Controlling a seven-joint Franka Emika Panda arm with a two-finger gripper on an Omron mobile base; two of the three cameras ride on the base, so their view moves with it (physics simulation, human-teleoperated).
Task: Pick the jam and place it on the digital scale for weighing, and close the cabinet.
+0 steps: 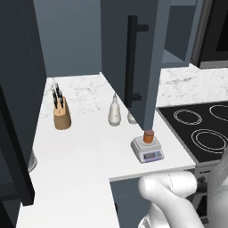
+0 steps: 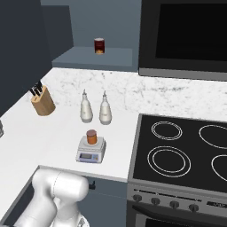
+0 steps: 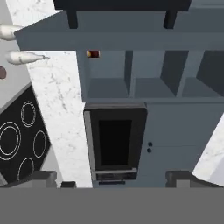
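The jam, a squat orange-brown jar with a darker lid, stands upright on the digital scale near the counter's front edge. The cabinet door hangs swung out over the counter, its black bar handle facing me. In the rolled hand view the door's edge crosses the top, with the cabinet's shelves below it. My gripper is open, its fingertips wide apart with nothing between them, well away from the jar.
Two white teardrop bottles stand behind the scale. A knife block sits to the left. A red can rests in the cabinet. The black stove lies to the right, under a microwave.
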